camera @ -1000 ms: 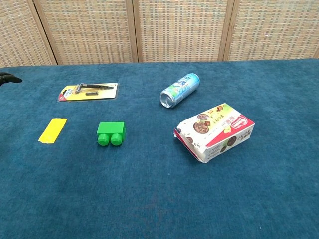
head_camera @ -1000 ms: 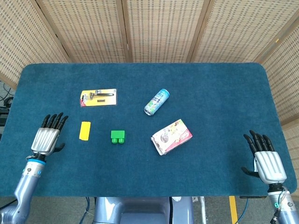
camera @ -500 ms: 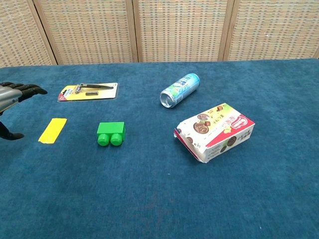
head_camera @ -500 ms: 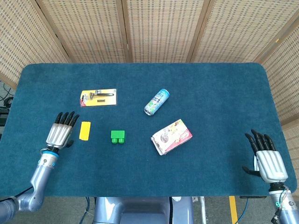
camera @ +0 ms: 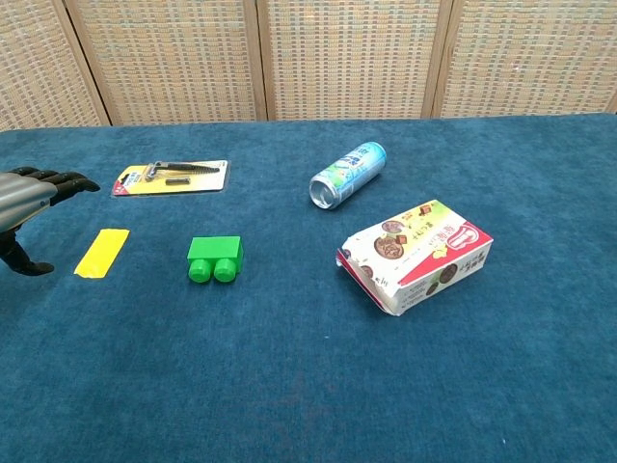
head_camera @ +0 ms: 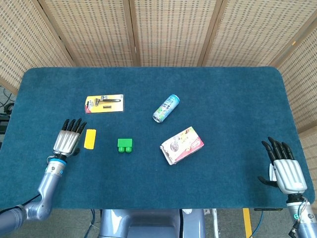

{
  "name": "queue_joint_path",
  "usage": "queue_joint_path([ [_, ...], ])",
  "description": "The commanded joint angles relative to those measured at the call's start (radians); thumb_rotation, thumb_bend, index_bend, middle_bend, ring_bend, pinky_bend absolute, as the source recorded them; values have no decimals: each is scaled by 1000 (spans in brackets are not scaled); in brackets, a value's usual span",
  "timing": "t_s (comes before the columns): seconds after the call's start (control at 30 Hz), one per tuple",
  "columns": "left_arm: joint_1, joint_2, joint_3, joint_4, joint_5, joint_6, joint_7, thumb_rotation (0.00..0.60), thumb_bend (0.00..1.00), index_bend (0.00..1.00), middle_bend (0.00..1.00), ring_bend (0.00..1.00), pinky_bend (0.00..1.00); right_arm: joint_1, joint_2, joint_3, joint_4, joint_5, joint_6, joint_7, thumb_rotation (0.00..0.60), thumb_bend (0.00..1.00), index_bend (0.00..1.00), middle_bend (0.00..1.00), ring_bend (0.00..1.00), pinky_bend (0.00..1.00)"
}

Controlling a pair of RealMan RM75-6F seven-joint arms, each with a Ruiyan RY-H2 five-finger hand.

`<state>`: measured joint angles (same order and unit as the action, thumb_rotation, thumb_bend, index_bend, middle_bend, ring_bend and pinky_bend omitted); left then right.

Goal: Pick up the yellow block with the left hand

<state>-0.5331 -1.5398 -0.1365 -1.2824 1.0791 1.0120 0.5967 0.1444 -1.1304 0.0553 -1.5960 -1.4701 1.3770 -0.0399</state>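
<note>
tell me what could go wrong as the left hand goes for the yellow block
1. The yellow block looks thin and lies flat on the blue cloth, so the fingers may slide over it or push it instead of getting under an edge.
2. The left hand is open just beside the block; a sideways sweep could shove it toward the green block.
3. The razor pack lies just beyond; overreaching could bump it.

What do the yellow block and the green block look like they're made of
Yellow block: thin, flat, matte, with even colour; possibly plastic or foam, hard to tell. Green block: likely moulded plastic, with round studs and a slight sheen like a toy brick.
</note>
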Motion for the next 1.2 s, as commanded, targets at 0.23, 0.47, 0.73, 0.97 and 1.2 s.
queue_joint_path([
  [0.23, -24, -38, 3, 51, -15, -16, -1, 600, 260, 0, 0, 0, 0, 1, -2, 1, 2, 2, -2, -1, 600, 39, 0, 0, 0, 0],
  [0.47, -32, -58, 10, 69, -17, -22, 0, 600, 261, 0, 0, 0, 0, 1, -2, 2, 4, 5, -2, 1, 600, 40, 0, 0, 0, 0],
  [0.73, -40, -71, 14, 85, -26, -23, 4, 600, 263, 0, 0, 0, 0, 0, 0, 2, 5, 2, 1, 10, 600, 40, 0, 0, 0, 0],
  [0.97, -48, -84, 14, 94, -28, -20, 6, 600, 264, 0, 0, 0, 0, 0, 0, 1, 5, -1, 2, 12, 600, 41, 0, 0, 0, 0],
  [1.2, -59, -105, 16, 116, -32, -27, 14, 600, 270, 0, 0, 0, 0, -3, 2, 0, 4, -7, 9, 18, 600, 40, 0, 0, 0, 0],
])
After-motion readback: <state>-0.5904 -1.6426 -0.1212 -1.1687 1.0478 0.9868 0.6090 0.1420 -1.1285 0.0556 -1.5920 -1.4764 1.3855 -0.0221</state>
